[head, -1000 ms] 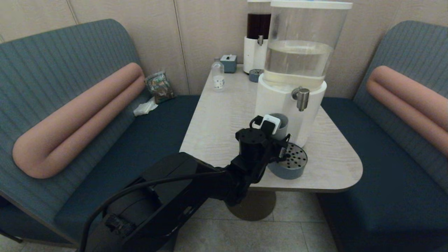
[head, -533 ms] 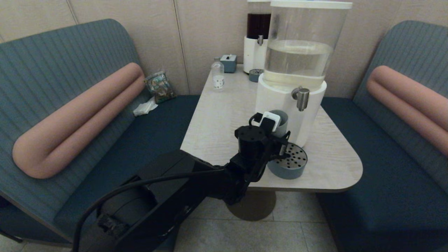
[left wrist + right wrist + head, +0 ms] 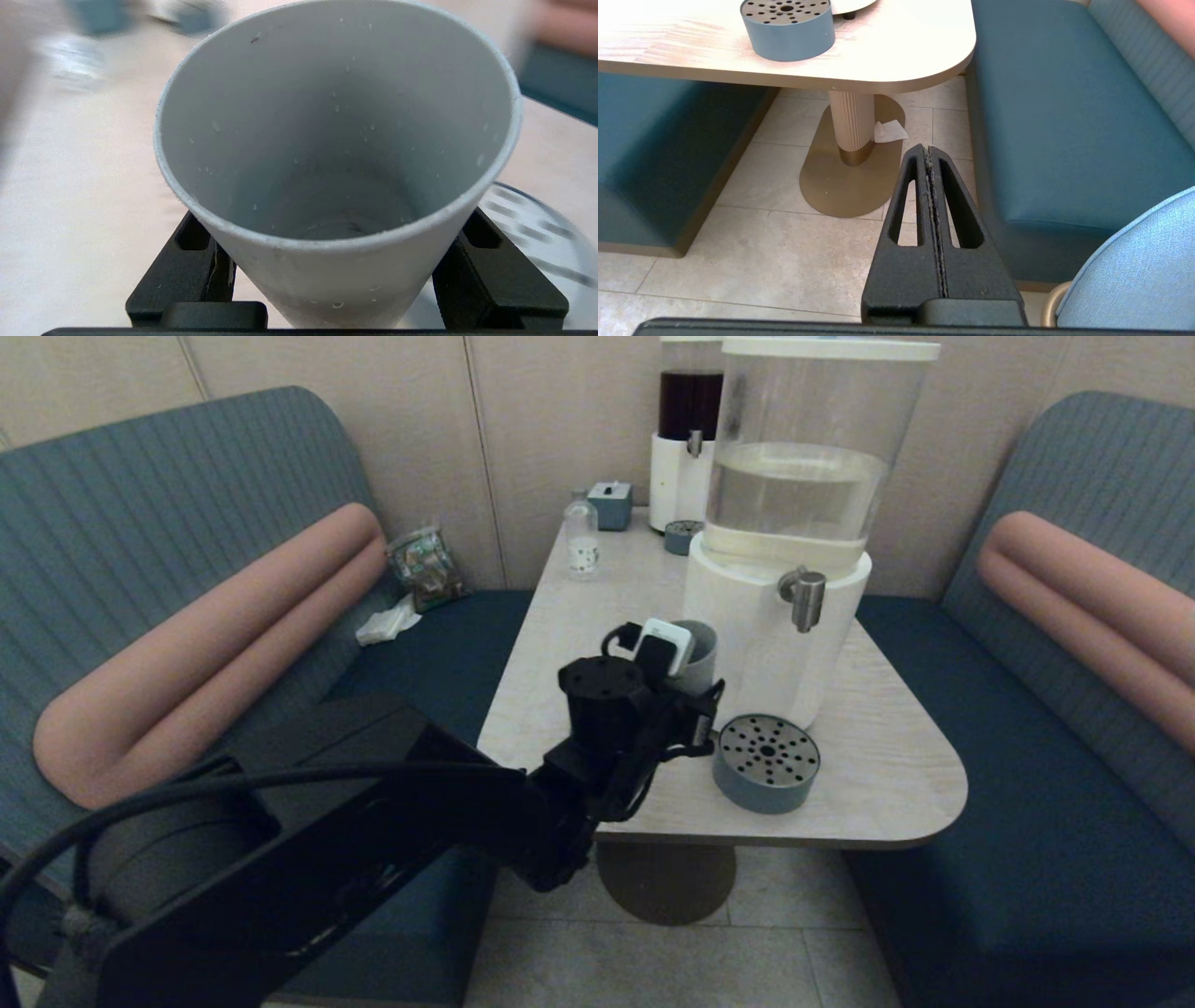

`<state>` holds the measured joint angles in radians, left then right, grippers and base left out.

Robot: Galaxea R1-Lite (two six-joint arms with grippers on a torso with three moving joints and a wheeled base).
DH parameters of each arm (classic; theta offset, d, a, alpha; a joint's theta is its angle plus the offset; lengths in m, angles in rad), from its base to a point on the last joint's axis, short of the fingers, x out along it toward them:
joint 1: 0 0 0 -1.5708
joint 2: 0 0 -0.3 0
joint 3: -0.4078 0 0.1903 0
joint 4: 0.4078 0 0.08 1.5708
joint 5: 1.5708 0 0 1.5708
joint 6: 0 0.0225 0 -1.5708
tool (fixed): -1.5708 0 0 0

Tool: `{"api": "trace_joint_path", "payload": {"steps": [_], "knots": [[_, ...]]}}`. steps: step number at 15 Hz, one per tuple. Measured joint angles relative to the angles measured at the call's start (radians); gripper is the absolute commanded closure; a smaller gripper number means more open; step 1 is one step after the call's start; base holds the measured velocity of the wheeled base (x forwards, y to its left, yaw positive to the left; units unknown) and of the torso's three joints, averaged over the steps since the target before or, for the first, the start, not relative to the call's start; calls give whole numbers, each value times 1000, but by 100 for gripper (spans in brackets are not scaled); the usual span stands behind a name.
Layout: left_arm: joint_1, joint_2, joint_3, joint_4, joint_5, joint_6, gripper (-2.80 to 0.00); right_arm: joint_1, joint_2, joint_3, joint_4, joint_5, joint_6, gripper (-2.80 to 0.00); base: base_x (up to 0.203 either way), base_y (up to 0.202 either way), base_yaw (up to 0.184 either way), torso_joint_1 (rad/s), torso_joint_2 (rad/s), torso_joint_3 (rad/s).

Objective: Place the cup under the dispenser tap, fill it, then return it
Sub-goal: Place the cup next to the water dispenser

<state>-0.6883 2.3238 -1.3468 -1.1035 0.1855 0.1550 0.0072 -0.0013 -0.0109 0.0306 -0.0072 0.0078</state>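
left gripper [image 3: 686,695] above the table [image 3: 579,644], to the left of the white-based dispenser [image 3: 747,625]. fingers [image 3: 187,275] closed on the cup [image 3: 698,653], one black finger on each side of its lower wall, as seen in the left wrist view. cup [image 3: 336,140] held upright, mouth open to the top, grey-blue, a little tapered. inside, small drops on the wall and some liquid low at the bottom; how much, cannot tell.

cup positioned to the left of the dispenser tap [image 3: 805,595], well apart from it, not below it. cup also off the round drip tray [image 3: 767,773], which stands alone on the table in front of the dispenser, its metal plate with holes fully visible. whether the cup touches the table or hangs just over it, cannot tell from the head view.

right gripper [image 3: 930,156] low beside the table, over the tiled floor [image 3: 752,242], near the blue seat [image 3: 1064,116]. its two fingers pressed together, nothing between them. parked, not visible in the head view.

at the far end of the table: small clear bottle [image 3: 582,537], dark-liquid dispenser [image 3: 686,429] and a small grey-blue box [image 3: 611,504].
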Motion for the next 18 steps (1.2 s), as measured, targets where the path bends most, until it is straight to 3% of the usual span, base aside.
{"api": "trace_joint_path", "payload": {"steps": [4,8,17,18], "knots": [[127,-50,82,-45,-2,-10,0,0,0,0,0,0,0,0,0,0,0,0,0,0],[211,-6,45,-47,-9,-8,0,0,0,0,0,0,-1,0,0,0,0,0,0,0],[241,178,-68,-42,-6,-2,0,0,0,0,0,0,0,0,0,0,0,0,0,0],[242,187,-71,-41,-5,0,-280,0,0,0,0,0,0,0,0,0,0,0,0,0]]}}
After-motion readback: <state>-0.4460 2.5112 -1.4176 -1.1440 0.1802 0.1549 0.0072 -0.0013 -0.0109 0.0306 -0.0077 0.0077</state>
